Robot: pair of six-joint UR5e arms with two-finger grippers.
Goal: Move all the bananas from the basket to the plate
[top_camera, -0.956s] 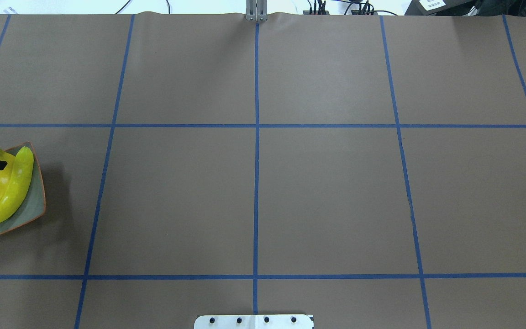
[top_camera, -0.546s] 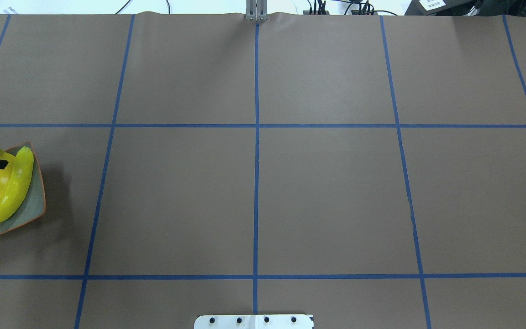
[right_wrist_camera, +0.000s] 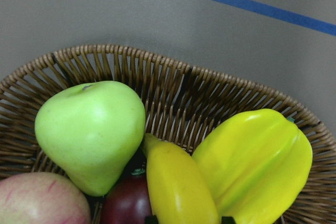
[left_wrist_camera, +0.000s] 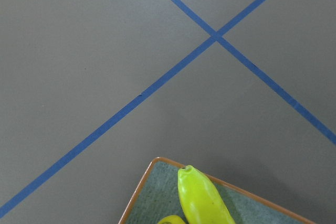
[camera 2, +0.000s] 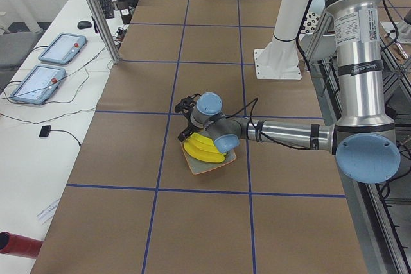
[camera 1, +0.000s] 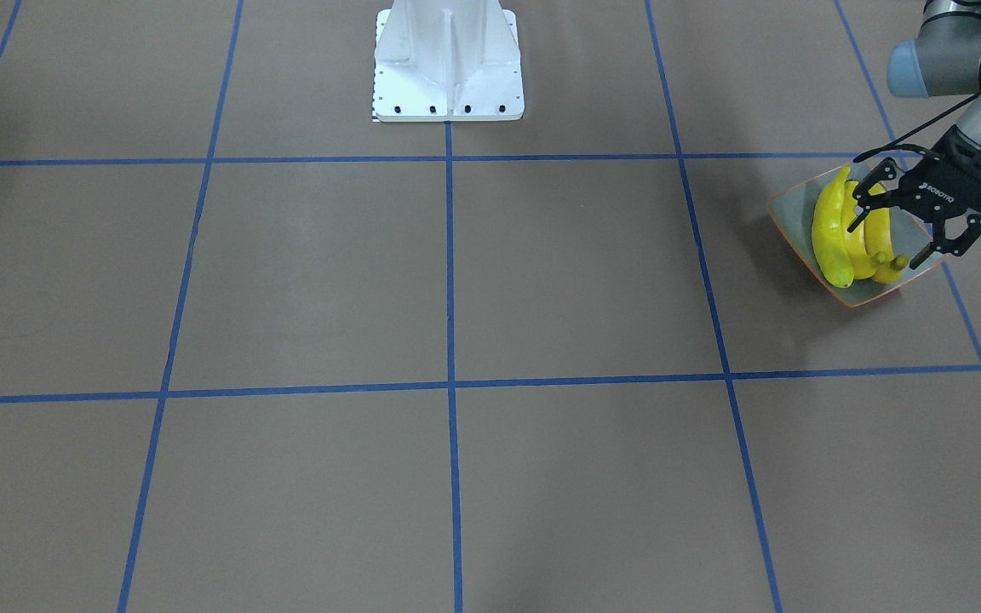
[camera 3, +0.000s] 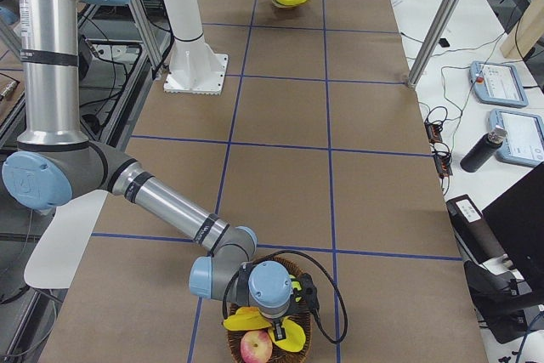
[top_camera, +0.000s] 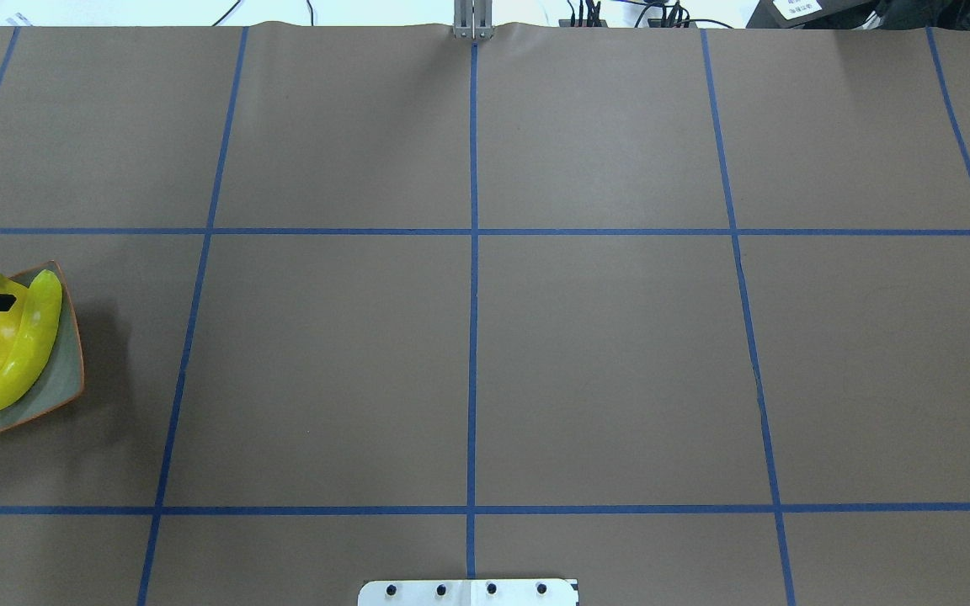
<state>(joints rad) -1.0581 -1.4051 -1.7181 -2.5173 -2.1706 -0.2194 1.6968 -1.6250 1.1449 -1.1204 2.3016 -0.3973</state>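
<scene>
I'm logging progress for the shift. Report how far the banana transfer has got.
Done: three bananas lie on the plate; the left gripper hangs open above them. In hand: the right gripper straddles one banana in the basket; grip unclear. Left: carry it to the plate.

silver tube arms [camera 2: 359, 62] with pale blue joint caps [camera 2: 367, 158], white pedestal [camera 1: 448, 60], black left pincer [camera 1: 886, 243] marked robotiq.

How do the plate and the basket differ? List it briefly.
The plate is square, glazed grey-green with an orange rim; the basket is rounded brown wicker. The plate holds only bananas; the basket mixes a banana with a green apple and other fruit. Both sit on the table.
</scene>
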